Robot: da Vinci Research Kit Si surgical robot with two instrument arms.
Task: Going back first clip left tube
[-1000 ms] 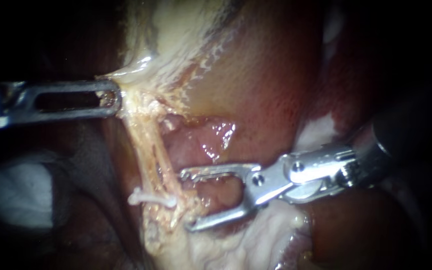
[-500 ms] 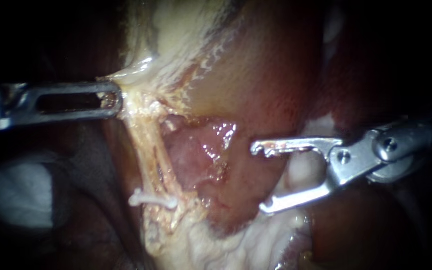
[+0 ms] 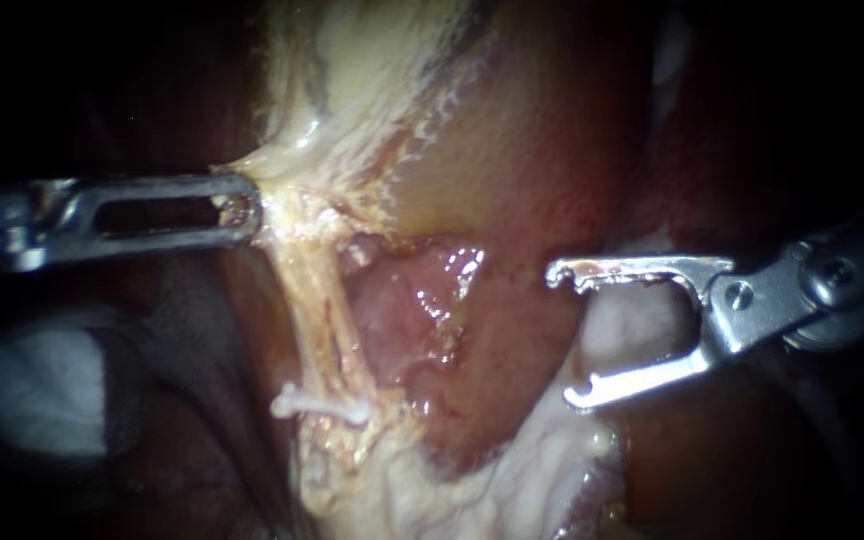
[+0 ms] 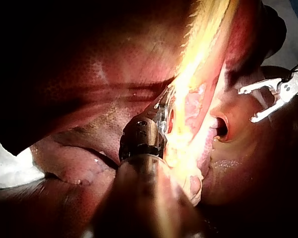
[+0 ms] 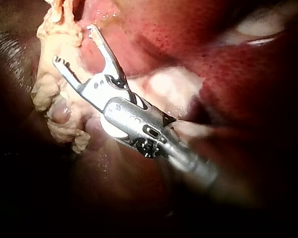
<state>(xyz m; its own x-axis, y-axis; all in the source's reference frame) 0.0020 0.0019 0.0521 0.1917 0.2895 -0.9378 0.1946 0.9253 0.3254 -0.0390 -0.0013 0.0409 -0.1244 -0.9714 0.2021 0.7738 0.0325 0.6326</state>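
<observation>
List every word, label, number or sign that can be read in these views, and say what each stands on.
None: no text can be read in any of the three views.
Nothing legible stands on the tissue, the clip, the left instrument or the right instrument.

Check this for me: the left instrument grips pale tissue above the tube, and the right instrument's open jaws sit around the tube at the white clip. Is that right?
Not quite. The endoscope view shows the right instrument with its open jaws empty and well apart from the tube and its white clip. The left instrument does grip the pale tissue above.
</observation>
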